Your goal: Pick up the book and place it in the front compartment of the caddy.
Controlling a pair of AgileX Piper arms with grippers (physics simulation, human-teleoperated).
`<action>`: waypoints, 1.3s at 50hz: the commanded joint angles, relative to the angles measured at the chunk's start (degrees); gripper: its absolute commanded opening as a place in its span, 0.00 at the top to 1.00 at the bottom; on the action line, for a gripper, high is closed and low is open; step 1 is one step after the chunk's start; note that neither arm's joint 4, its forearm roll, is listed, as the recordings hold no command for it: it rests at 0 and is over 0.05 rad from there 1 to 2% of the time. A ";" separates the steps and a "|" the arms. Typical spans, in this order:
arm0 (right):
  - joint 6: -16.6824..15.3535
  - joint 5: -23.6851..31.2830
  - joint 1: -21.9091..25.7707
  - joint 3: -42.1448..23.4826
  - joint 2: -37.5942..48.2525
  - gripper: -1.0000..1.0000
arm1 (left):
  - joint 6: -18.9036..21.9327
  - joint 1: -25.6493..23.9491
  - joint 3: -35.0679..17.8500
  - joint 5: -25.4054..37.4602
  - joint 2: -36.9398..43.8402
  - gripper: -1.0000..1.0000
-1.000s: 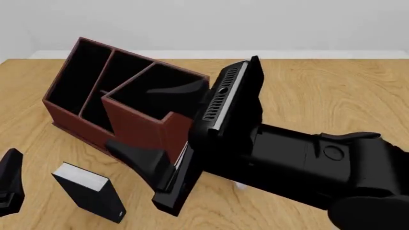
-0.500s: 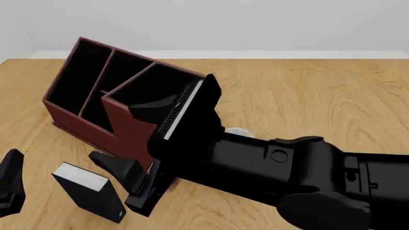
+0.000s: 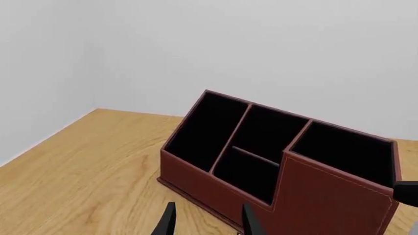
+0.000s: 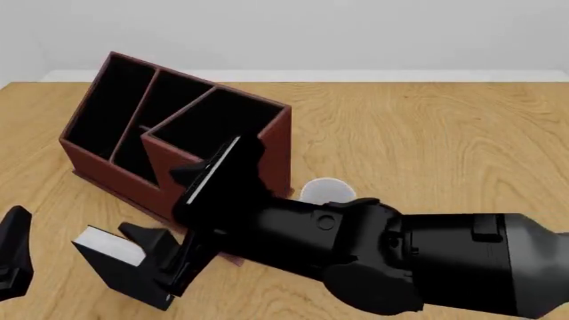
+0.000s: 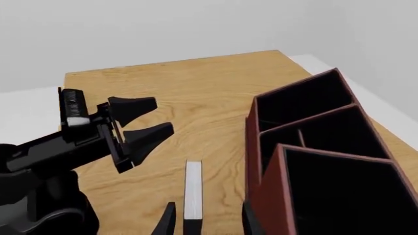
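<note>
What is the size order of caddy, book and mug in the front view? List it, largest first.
1. Caddy, clearly largest.
2. Book and mug: unranked; the right arm hides all but the mug's rim, and the book is nearer the camera.

Lighting: bright, even, diffuse; source not discernible. Shadows: faint, soft. Glare: none. Focus: sharp throughout, all views. Edge distortion: none. Renders clean, noiseless.

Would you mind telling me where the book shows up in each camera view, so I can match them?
Front view: the book stands at lower left, near the right end effector.
Right wrist view: white page edges at bottom centre.
Left wrist view: not in it.
Shared landmark: the caddy.
</note>
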 commanded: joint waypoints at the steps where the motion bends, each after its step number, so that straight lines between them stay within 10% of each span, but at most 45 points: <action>1: 0.50 -0.78 -0.26 -1.58 4.46 0.00 | 0.04 0.08 -0.40 0.31 0.00 0.00; 65: 0.51 0.33 2.00 -8.17 17.88 0.00 | -0.31 -0.10 2.15 -1.10 0.00 0.00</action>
